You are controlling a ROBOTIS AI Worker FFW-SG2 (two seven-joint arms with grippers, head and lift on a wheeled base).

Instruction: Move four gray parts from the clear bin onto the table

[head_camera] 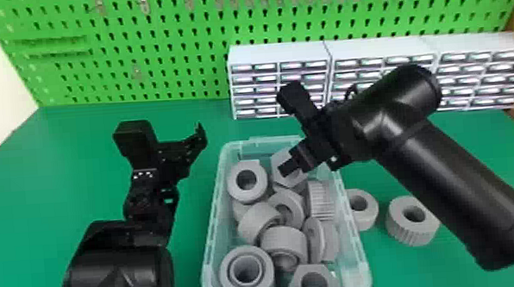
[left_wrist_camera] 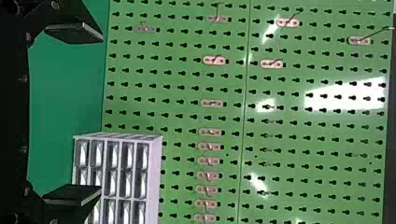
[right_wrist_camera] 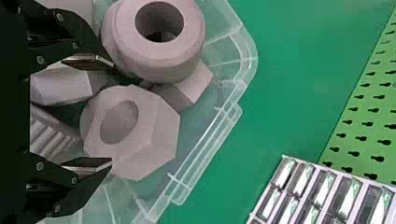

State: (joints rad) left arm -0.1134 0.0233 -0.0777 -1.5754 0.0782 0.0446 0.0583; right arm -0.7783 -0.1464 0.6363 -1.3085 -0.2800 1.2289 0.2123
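Hexagonal part [right_wrist_camera: 156, 140] in clear bin [head_camera: 212, 226] seemingly straddled by right end effector [head_camera: 289, 169], fingers parted; left end effector [head_camera: 199, 138] held spread above surface [head_camera: 55, 176].

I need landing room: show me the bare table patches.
Bare table lies left of the left arm; a narrower strip runs between that arm and the clear bin. Crowded: right of the bin, with two hollow gray parts and the right arm overhead, and the bin itself, heaped with more.
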